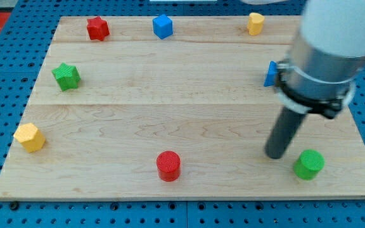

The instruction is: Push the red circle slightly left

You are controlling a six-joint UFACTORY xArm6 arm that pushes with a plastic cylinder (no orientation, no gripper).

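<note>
There are eight small plastic blocks on the wooden board (189,107). Two are red: one red star (97,28) and one red circle (168,165). Two are green: one green star (66,76) and one green circle (308,164). Two are yellow: one yellow block at the left (30,137) and one yellow block at the top (255,23). Two are blue: one blue cube (162,26) and one blue block (270,74) half hidden behind the arm. That makes eight blocks. There is one dark rod.

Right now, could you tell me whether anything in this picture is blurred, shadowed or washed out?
In the camera view, the arm's pale upper body is close to the lens and soft, nearly washed out; my tip casts only a faint shadow on the wooden board; the red circle and green cylinder look sharp; lighting is even, with no strong glare; the arm partly hides a blue block.
</note>
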